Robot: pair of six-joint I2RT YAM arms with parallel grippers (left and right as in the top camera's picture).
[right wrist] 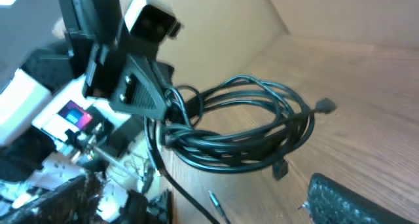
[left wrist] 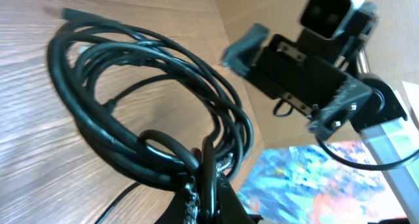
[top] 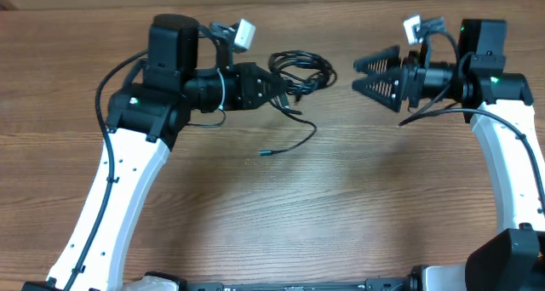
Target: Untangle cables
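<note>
Barely started. The cables [top: 303, 68] are one tangled coil at the far middle of the table [top: 255, 223], nothing separated out. Left gripper [top: 283, 92] is clamped shut on the coil's edge; right gripper [top: 368, 73] gapes wide just beside it, holding nothing. Count: one coil, one loose strand [top: 296, 141] trailing off it, two grippers. Cords inside the coil can't be counted.

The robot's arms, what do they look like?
The left arm and right arm have white lower links, black joint housings and black cables alongside. Each wrist carries a small white camera. The left gripper and right gripper are black; the right's fingers are ribbed triangles.
</note>
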